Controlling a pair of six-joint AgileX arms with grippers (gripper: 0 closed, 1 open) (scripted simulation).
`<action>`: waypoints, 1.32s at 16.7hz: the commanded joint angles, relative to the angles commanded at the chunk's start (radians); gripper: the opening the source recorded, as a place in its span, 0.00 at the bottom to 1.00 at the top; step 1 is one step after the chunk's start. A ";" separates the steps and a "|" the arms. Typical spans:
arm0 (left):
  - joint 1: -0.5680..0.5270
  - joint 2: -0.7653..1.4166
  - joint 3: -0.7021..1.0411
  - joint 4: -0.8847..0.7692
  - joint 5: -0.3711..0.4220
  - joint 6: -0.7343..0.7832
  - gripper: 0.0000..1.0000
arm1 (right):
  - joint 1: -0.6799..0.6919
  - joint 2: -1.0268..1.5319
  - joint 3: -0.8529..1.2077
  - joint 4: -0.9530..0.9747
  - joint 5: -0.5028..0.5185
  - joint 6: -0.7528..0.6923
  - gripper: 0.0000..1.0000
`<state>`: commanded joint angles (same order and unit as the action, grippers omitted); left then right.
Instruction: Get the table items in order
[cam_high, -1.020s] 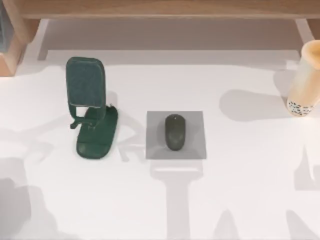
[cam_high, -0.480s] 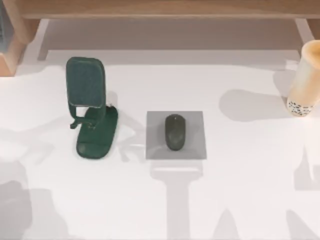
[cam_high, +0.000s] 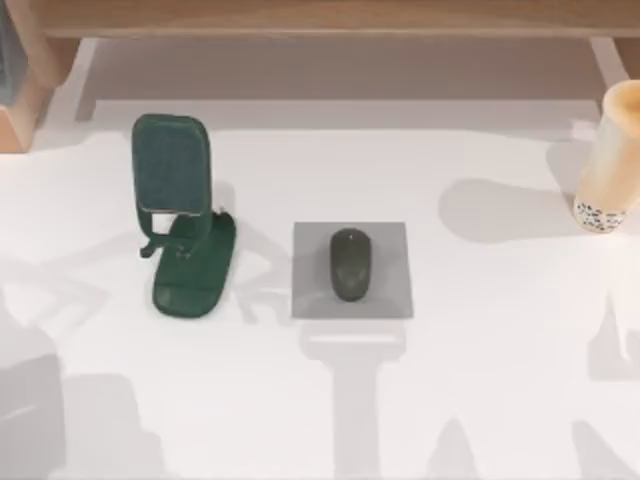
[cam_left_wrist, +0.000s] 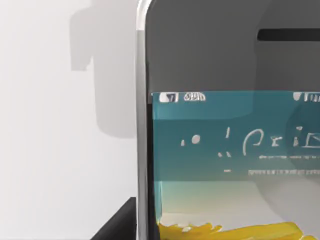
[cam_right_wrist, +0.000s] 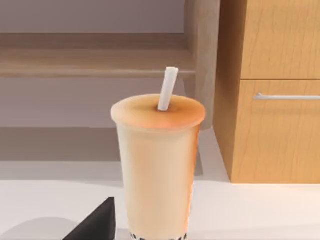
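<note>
Close before the left wrist camera stands the smartphone (cam_left_wrist: 225, 150), glossy, white-edged, its teal and yellow screen lit; from above, left to right, sit a dark green stand (cam_high: 180, 220), the matte oval mouse (cam_high: 349, 264) on a flat grey pad (cam_high: 390, 295), and the cup (cam_high: 610, 160). Ahead of the right wrist camera the cup's tan body carries a white straw (cam_right_wrist: 167, 89). Neither gripper's jaws can be told open or closed.
</note>
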<state>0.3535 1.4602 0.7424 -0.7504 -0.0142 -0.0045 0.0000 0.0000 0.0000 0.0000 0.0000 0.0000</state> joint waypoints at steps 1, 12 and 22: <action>-0.032 -0.013 0.000 0.029 -0.012 -0.006 0.00 | 0.000 0.000 0.000 0.000 0.000 0.000 1.00; -0.728 -0.306 -0.094 0.629 -0.248 -0.127 0.00 | 0.000 0.000 0.000 0.000 0.000 0.000 1.00; -0.878 -0.366 -0.112 0.779 -0.301 -0.155 0.00 | 0.000 0.000 0.000 0.000 0.000 0.000 1.00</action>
<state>-0.5246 1.0945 0.6302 0.0290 -0.3151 -0.1590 0.0000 0.0000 0.0000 0.0000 0.0000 0.0000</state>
